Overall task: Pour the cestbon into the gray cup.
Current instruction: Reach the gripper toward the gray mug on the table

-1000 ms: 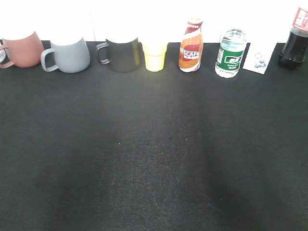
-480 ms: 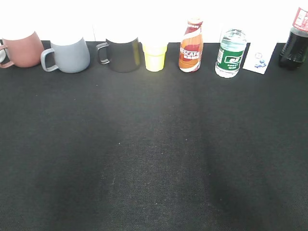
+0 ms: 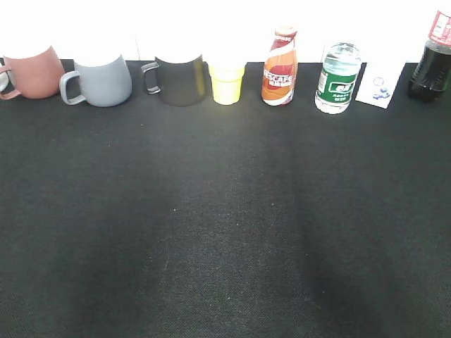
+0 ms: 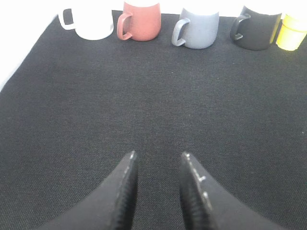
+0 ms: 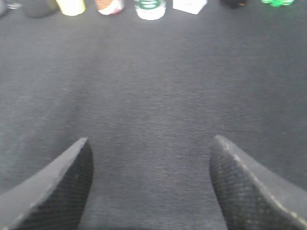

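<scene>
- Left gripper (image 4: 157,160): nearest item in the left wrist view. Our jaws stand moderately apart with nothing between them, over bare black cloth (image 3: 225,225), well short of the row of vessels at the cloth's far edge.
- Right gripper (image 5: 151,146): nearest item in the right wrist view. Jaws spread wide, empty, likewise over bare cloth and well apart from the far row.
- Black cloth: covers the whole table; its near and middle stretch carries nothing in any view.
- The gray cup (image 3: 99,81): far edge of the cloth, upright, handle turned left. It sits between the reddish-pink mug (image 3: 32,70) on its left and the black mug (image 3: 180,81) on its right. The left wrist view shows the gray cup (image 4: 199,31) in that order too, with a white mug (image 4: 91,24) further left.
- Yellow cup (image 3: 227,83): just right of the black mug.
- Nescafe bottle (image 3: 280,67): right of the yellow cup, upright.
- The cestbon (image 3: 338,77): right of the Nescafe bottle, upright, well apart from the gray cup with three items between them. We cannot tell whether its cap is on.
- White carton (image 3: 380,88) and dark cola bottle (image 3: 431,60): right of the cestbon.
- Progress, as we judge it: nothing done. The bottle is ungrasped and the cup untouched; reaching, gripping, carrying and pouring all remain.
</scene>
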Available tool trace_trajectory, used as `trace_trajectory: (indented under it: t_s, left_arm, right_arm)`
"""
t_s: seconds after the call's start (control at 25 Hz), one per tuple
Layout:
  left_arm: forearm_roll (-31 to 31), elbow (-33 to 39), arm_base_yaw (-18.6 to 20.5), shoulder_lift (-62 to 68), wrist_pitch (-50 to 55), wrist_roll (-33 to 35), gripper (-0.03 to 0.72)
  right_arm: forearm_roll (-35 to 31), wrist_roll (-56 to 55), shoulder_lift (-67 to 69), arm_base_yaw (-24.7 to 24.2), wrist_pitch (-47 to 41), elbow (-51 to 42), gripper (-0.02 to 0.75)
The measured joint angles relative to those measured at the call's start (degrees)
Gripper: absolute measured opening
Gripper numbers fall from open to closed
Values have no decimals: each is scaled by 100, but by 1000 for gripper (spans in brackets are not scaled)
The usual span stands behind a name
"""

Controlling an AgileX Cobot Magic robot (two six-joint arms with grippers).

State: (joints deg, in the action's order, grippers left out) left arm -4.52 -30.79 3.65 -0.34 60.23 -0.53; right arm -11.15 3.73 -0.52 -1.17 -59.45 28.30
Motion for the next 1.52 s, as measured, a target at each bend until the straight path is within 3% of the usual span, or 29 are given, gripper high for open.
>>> trace_trajectory:
  t_s: [0.44, 0.6, 0.68, 0.88, 1.08, 1.24, 1.52]
  left_arm:
    - [11, 0, 0, 0, -5, 0, 241]
    - [-150, -50, 0, 0, -92, 168, 274]
    - [-509, -96, 0, -4, -531, 305, 318]
    - [-656, -107, -12, 277, -1351, 688, 387]
    - [-803, -107, -69, 858, -2586, 1179, 395]
    - [-873, -21, -69, 1251, -3338, 1267, 396]
    - [-891, 290, -219, 2557, -5177, 1284, 397]
  right_arm:
    - [-279, 66, 0, 0, 23, 0, 566]
    - [-401, 193, 0, 0, 51, 0, 566]
    - [-602, 343, 0, 0, 176, 19, 566]
    - [-1047, 1069, 352, 0, 914, 59, 571]
    - [-1496, 1660, 1176, 0, 2123, 64, 587]
    - [-1733, 2010, 1604, 0, 2759, 64, 587]
    - [-2744, 3021, 2301, 0, 3880, 71, 587]
